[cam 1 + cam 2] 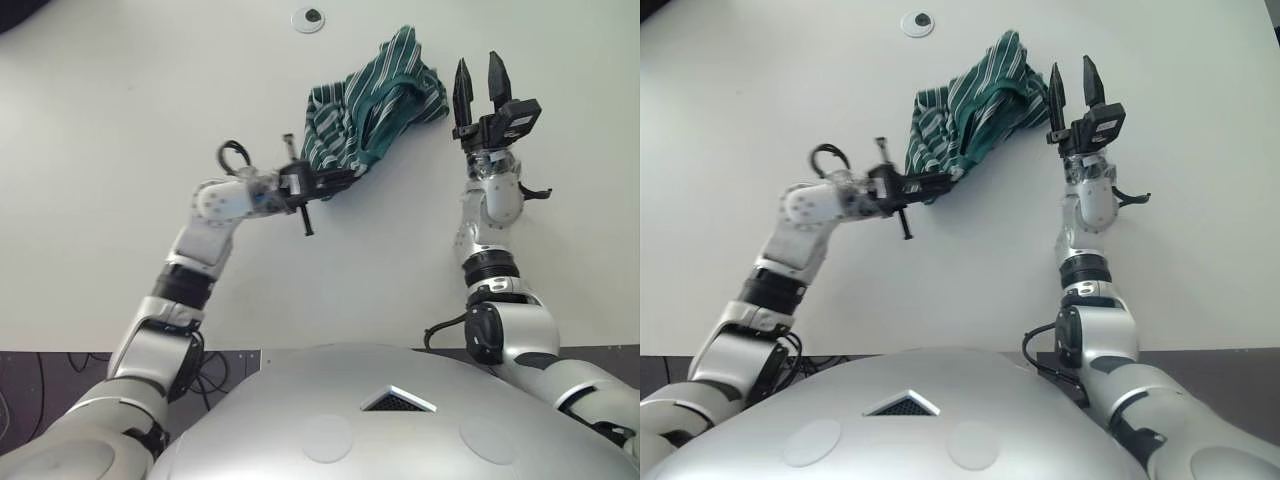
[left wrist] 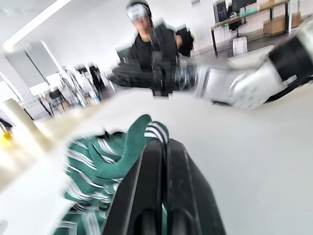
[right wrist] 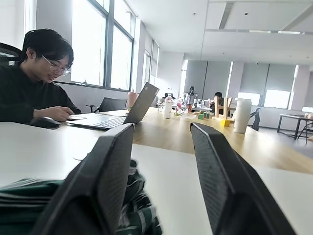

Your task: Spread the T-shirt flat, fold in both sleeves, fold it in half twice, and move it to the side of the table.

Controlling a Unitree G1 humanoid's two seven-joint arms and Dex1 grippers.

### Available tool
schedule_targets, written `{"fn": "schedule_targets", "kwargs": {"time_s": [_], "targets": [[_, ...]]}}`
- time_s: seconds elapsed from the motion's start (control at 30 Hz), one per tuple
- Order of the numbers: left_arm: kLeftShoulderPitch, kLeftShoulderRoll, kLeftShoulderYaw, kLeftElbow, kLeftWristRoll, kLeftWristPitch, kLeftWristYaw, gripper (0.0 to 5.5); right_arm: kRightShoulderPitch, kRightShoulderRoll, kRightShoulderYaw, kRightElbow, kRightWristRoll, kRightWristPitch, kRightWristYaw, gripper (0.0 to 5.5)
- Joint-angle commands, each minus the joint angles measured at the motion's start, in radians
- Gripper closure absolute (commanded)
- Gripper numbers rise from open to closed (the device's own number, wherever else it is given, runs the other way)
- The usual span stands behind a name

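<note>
White table (image 1: pixel 120 150), matte, evenly lit. Round grommet (image 1: pixel 308 19) set in it near the far edge. Beyond the table: wood-top desk (image 3: pixel 274 152) with a laptop (image 3: pixel 142 105) and a white cup (image 3: pixel 241 115). Tall windows (image 3: pixel 98 44) behind that, daylight coming in. White ceiling (image 3: pixel 234 24) with recessed panels. Dark floor (image 1: pixel 40 400) and cables (image 1: pixel 80 358) below the table's near edge.

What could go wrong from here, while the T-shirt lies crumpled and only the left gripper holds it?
1. The left gripper is shut on one edge of the crumpled T-shirt. It may pinch several layers, so a pull could drag the whole heap over the table instead of spreading it.
2. The right gripper stands open beside the heap. Closing there, its fingers might catch only a loose fold, or nothing.
</note>
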Motion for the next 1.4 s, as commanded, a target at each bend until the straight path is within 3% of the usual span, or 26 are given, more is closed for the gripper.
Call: {"fn": "schedule_targets", "kwargs": {"time_s": [0.03,0.33,0.47,0.93,1.3,1.4], "targets": [[0.1,0.069,0.094,-0.094,-0.105,-0.045,-0.07,5.47,-0.018,-0.069,0.04,-0.055,-0.049,0.07,0.045,3.4],[0.274,0.089,0.236,-0.282,-0.258,-0.011,-0.059,5.47,0.165,-0.24,0.215,-0.343,0.001,0.064,0.422,3.4],[0.304,0.076,0.252,-0.301,-0.266,-0.009,-0.067,5.47,0.201,-0.247,0.277,-0.383,-0.051,0.03,0.461,3.4],[0.309,0.05,0.241,-0.317,-0.23,-0.01,-0.096,5.47,0.054,-0.178,0.32,-0.22,-0.399,0.061,0.126,3.4],[0.297,0.066,0.231,-0.389,-0.204,0.022,-0.069,5.47,-0.037,-0.149,0.386,-0.093,-0.484,0.074,0.014,3.4],[0.297,0.07,0.232,-0.403,-0.201,0.033,-0.068,5.5,-0.053,-0.14,0.391,-0.073,-0.476,0.063,-0.002,3.87]]}}
